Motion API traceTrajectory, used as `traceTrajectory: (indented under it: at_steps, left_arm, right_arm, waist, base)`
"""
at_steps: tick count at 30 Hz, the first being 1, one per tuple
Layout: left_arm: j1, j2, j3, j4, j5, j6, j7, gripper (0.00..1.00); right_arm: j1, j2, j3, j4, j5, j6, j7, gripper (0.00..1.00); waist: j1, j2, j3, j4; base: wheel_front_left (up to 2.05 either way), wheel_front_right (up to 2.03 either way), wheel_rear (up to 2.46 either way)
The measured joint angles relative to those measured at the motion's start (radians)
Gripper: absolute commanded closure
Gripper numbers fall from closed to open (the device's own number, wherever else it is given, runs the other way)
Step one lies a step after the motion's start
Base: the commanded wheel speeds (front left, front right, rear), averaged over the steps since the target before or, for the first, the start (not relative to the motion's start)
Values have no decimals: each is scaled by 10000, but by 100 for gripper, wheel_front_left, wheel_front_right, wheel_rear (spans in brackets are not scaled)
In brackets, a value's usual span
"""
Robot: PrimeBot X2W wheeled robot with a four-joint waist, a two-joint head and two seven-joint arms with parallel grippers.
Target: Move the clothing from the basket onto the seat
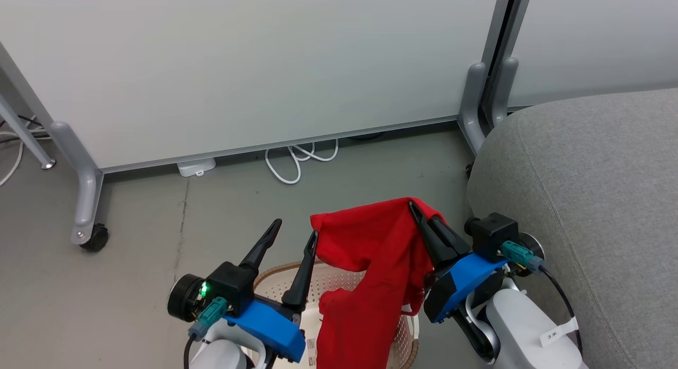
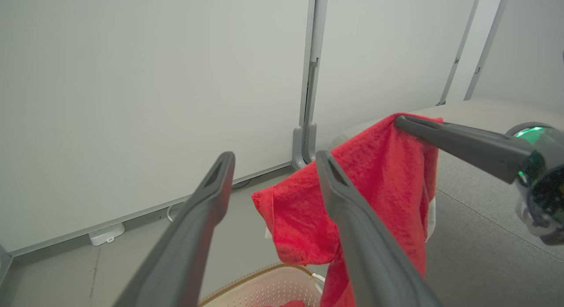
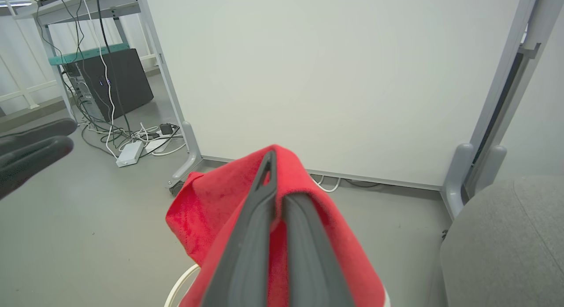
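Same build both sides, as far as we see. The left gripper [image 1: 296, 227] and right gripper [image 1: 414, 206] each have two long dark grey fingers [image 2: 352, 236], tapered and slotted near the tip. Behind them we see a blue housing [image 1: 270, 326] with a black block [image 1: 230, 284] on top. A green LED [image 1: 203, 290] is lit on the left one. Each wrist has a teal connector [image 1: 212, 309] and a black cable [image 1: 561, 297]. Pale grey-white forearms [image 1: 524, 326]; the right one carries a white tag [image 1: 556, 334] with small dark marks.

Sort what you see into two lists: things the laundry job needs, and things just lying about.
Job: red garment, held by the right gripper, fingers shut; basket; seat; open left gripper.
Lying about: white cable; partition panel; caster wheel; white adapter box.
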Motion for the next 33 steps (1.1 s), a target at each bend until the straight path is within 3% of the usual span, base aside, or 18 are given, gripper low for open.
traceTrajectory:
  at_steps: [7, 18, 33]
  left_arm:
    - [490, -316, 690, 12, 863, -535, 0, 0]
    - [691, -823, 1315, 180, 1469, -991, 0, 0]
    - [785, -1045, 1653, 46, 1781, -1156, 0, 0]
  right_arm:
    - [49, 0, -92, -92, -84, 2, 4, 100]
    - [85, 0, -115, -199, -96, 2, 38, 100]
    - [105, 0, -153, -414, -165, 2, 61, 100]
  waist:
    - [0, 0, -1, 4]
    - [-1, 0, 19, -251]
    - [-1, 0, 199, -2028]
  base:
    - [0, 0, 0]
    - [0, 0, 0]
    - [0, 0, 0]
